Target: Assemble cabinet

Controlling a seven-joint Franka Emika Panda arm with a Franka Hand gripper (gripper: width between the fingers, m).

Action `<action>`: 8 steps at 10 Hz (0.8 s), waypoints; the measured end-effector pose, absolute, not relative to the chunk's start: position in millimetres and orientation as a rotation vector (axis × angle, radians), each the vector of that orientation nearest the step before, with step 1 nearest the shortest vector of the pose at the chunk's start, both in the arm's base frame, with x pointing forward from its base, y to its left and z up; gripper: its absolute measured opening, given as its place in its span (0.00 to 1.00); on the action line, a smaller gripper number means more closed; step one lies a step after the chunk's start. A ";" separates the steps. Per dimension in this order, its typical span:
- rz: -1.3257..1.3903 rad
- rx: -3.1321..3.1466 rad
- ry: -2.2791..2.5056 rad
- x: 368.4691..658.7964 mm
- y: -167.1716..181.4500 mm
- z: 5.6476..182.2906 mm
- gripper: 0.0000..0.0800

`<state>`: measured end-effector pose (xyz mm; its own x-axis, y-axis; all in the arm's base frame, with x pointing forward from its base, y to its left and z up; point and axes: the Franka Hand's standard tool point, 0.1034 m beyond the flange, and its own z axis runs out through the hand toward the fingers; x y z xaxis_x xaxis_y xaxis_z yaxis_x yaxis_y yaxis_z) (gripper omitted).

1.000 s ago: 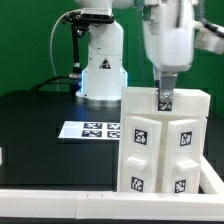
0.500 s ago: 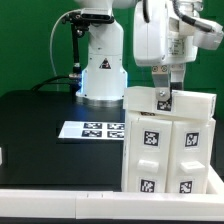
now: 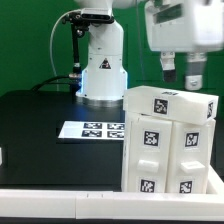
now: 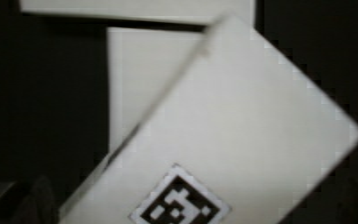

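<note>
We see the cabinet [image 3: 165, 140] standing upright on the black table [image 3: 40, 125], toward the exterior view's right and near the front edge. Its front shows two door panels side by side, each carrying black-and-white square tags, and a top panel [image 3: 172, 102] with three more tags lies askew across the upper end. In the wrist view we see a white panel [image 4: 229, 140] from above, set at a slant in the picture, with a tag near its middle. The gripper [image 3: 182, 72] hangs directly above the top panel, apart from it, with its two dark fingers [image 3: 196, 74] spread wide and nothing between them. To the exterior view's left of the cabinet, the marker board [image 3: 92, 129] lies flat on the table. Behind it stands the robot base [image 3: 100, 65], before a green backdrop
</note>
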<state>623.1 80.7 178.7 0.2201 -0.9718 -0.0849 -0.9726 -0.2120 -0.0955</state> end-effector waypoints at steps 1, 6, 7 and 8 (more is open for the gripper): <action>-0.001 -2.392 1.836 623.4 78.4 177.7 1.00; -0.079 -2.869 1.048 624.5 78.2 176.6 1.00; -0.091 -2.952 0.809 623.3 84.1 175.6 1.00; -0.140 -2.956 0.781 622.5 89.0 176.6 1.00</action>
